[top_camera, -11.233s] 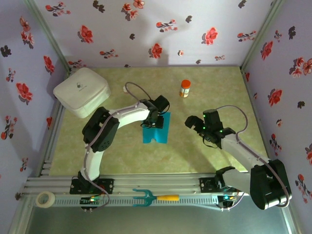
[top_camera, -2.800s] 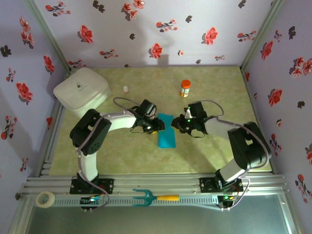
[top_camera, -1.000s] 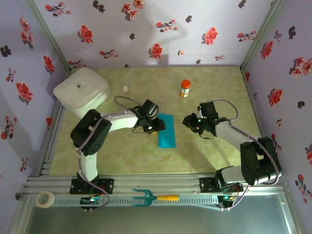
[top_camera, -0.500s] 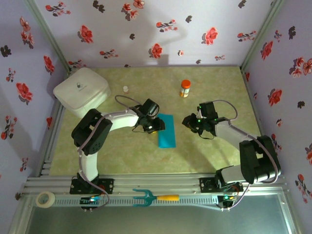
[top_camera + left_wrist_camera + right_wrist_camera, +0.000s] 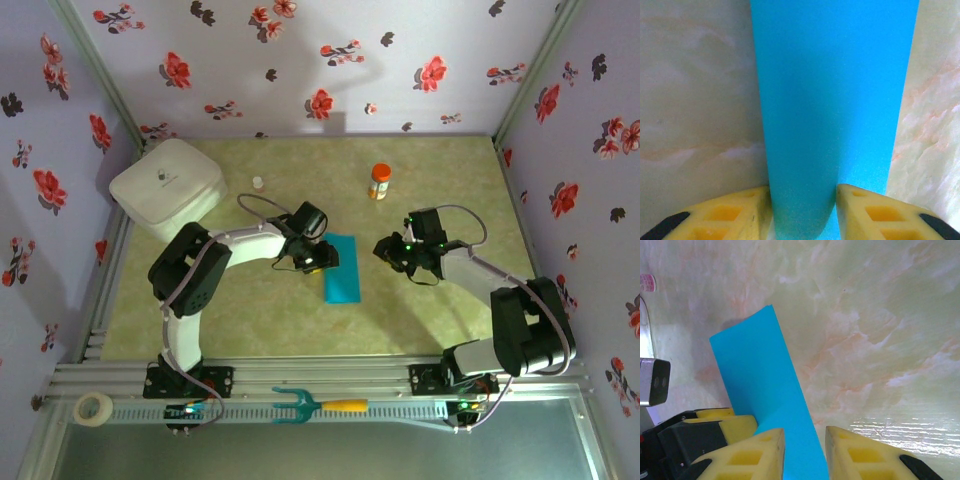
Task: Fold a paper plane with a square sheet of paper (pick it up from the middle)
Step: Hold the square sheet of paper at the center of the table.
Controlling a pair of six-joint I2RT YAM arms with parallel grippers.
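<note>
Left gripper (image 5: 804,192) straddles the square sheet of paper (image 5: 835,90), grip indeterminate; sliding unpinned may skew the fold; right gripper (image 5: 805,432) slightly parted, empty.

Teal paper strip (image 5: 760,380) on table (image 5: 880,315); R gripper (image 5: 805,434) fingers parted

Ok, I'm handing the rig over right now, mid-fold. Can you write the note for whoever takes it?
Left claw: open, tips down at the far-left corner of the sheet of paper, one finger over it, the other at its edge.
Right claw: open, empty, just right of the sheet.
Sheet: flat on the table, a narrow strip rather than a square, so a lengthwise fold looks done.
Left to do: nose corners and wing folds; no dart shape yet.
</note>
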